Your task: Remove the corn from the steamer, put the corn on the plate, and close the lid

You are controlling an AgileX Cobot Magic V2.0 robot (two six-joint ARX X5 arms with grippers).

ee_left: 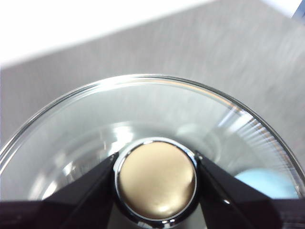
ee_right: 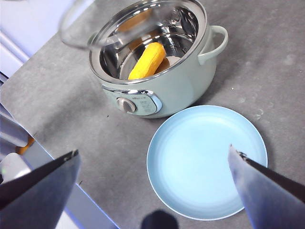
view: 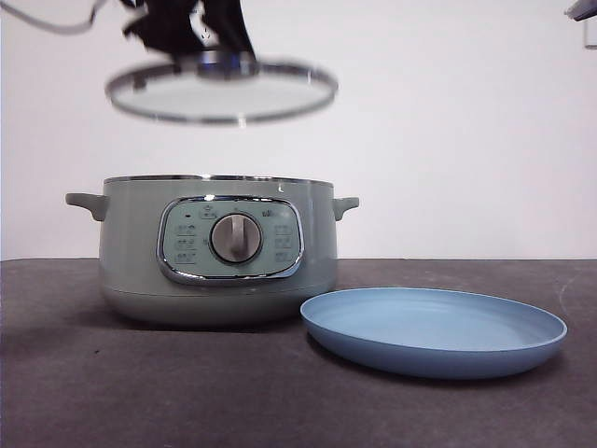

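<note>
The sage-green steamer point(view: 219, 250) stands uncovered left of centre. Inside its steel bowl lies the yellow corn point(ee_right: 147, 61), which shows only in the right wrist view. My left gripper point(ee_left: 156, 179) is shut on the knob of the glass lid point(view: 221, 92), holding it in the air above the steamer's point(ee_right: 157, 71) rim. The light-blue plate point(view: 434, 329) rests empty on the table to the right of the steamer. High above the plate point(ee_right: 206, 161) hangs my right gripper point(ee_right: 155, 164), open and holding nothing.
A dark grey tabletop point(view: 112, 392) carries the steamer and plate. Behind them is a white wall point(view: 466, 121). The table's near edge point(ee_right: 66, 188) shows in the right wrist view.
</note>
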